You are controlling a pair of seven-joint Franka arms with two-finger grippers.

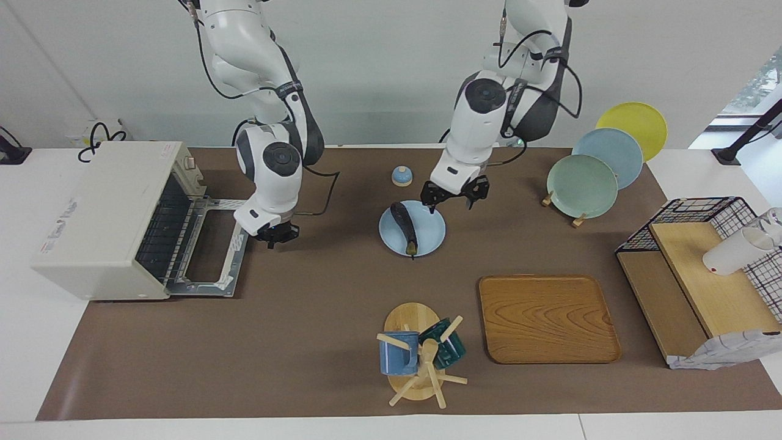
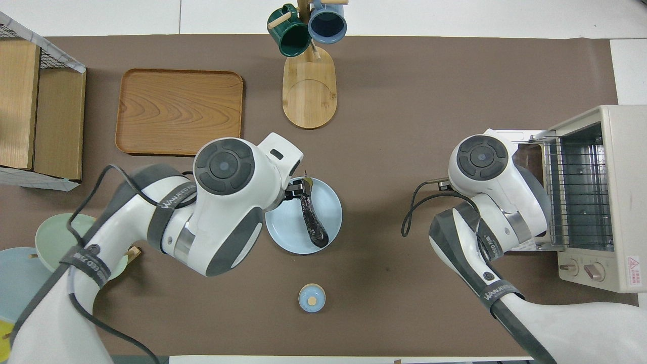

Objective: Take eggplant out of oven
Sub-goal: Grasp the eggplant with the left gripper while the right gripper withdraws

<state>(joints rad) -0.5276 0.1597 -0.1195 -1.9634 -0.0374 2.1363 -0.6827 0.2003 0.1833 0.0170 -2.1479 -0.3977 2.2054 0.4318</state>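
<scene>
Facing view, read from its left edge across.

- Left third of frame: oven [image 1: 101, 217], door [image 1: 208, 247] dropped flat toward frame centre. The wire rack inside shows bare, with no food on it.
- Just inside centre-left: right gripper [image 1: 276, 234], fingertips pinched together on nothing. It hangs low at the door's free edge, beside the door's handle end. Judgement: it sits here either because its part of the job is over or to push the door up. The frames don't say which.
- Frame centre: eggplant [image 1: 403, 223] lies lengthwise on a pale blue plate [image 1: 431, 235], stem end toward the bottom of the frame. It is out of the oven and well apart from it. The plate gives it a flat, stable bed, so it should not roll.
- Just above the plate in frame: a small blue knobbed lid [image 1: 401, 176], untouched.
- Right of centre: left gripper [image 1: 453, 200], jaws spread wide and empty, above the plate near the eggplant's stem end. I cannot tell whether it touches anything.

Task status, judged: removal looks done. The open door is the only loose end.
</scene>
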